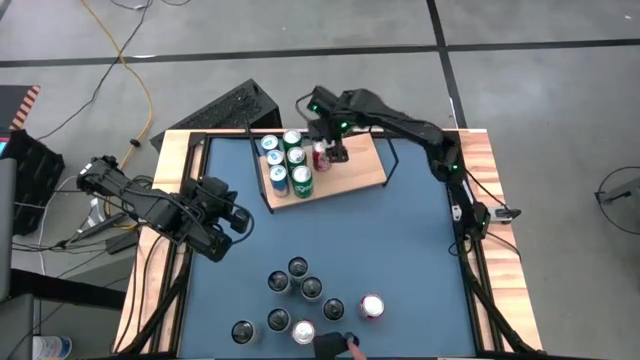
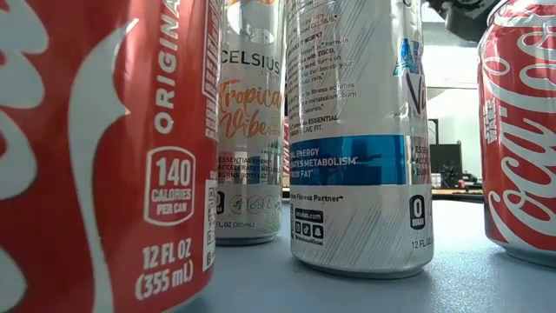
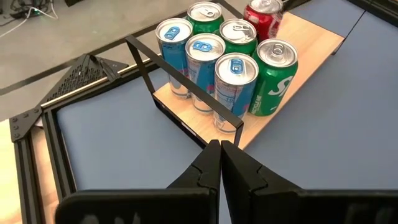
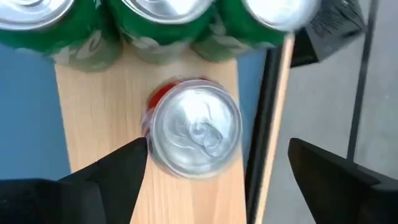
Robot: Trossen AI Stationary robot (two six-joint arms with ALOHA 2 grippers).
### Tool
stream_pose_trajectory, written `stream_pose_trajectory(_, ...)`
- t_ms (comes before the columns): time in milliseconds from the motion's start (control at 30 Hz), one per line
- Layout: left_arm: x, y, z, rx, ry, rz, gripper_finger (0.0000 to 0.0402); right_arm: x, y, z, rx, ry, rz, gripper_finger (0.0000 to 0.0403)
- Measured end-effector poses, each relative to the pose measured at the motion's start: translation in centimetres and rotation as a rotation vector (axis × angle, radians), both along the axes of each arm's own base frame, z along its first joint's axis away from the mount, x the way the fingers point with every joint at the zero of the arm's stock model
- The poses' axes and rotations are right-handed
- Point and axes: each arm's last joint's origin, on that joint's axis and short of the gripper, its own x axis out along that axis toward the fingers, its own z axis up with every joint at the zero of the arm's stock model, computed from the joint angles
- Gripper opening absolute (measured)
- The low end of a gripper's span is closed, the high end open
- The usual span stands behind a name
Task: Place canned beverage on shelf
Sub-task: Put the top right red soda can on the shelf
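Robotics lab or workshop: bare concrete floor (image 1: 520, 25), loose yellow cable (image 1: 135, 75), framed blue tabletop (image 1: 400, 250) with mounted arms.

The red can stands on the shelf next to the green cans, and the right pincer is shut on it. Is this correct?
Not quite. The right pincer is open around the red can, not shut on it, as the right wrist view shows. The can does stand on the shelf next to the green cans.

Blue tabletop (image 1: 400, 240), yellow cable (image 1: 140, 85) on grey floor, black perforated panel (image 1: 225, 108) beside table
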Motion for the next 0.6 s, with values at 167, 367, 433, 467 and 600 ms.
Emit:
stream_pose_trajectory(167,0.0,0.1,0.0,0.026,-0.002,-0.001,0.0,-3.1,0.6,5.4,-0.046,-0.132,-0.025,0.0347)
stream_pose_trajectory(367,0.1,0.3,0.1,0.045,0.002,0.004,0.0,-6.8,1.9,9.3,0.088,-0.25,-0.083,0.0268)
stream_pose_trajectory(433,0.1,0.3,0.1,0.05,0.0,0.005,0.0,-7.5,1.9,9.2,0.154,-0.263,-0.06,0.0217)
stream_pose_trajectory(467,0.1,0.3,0.1,0.052,-0.001,0.006,0.0,-7.8,1.8,8.9,0.192,-0.27,-0.038,0.0187)
stream_pose_trajectory(600,0.1,0.3,0.1,0.048,-0.003,0.008,0.0,-8.8,1.1,5.5,0.346,-0.326,0.022,0.0039)
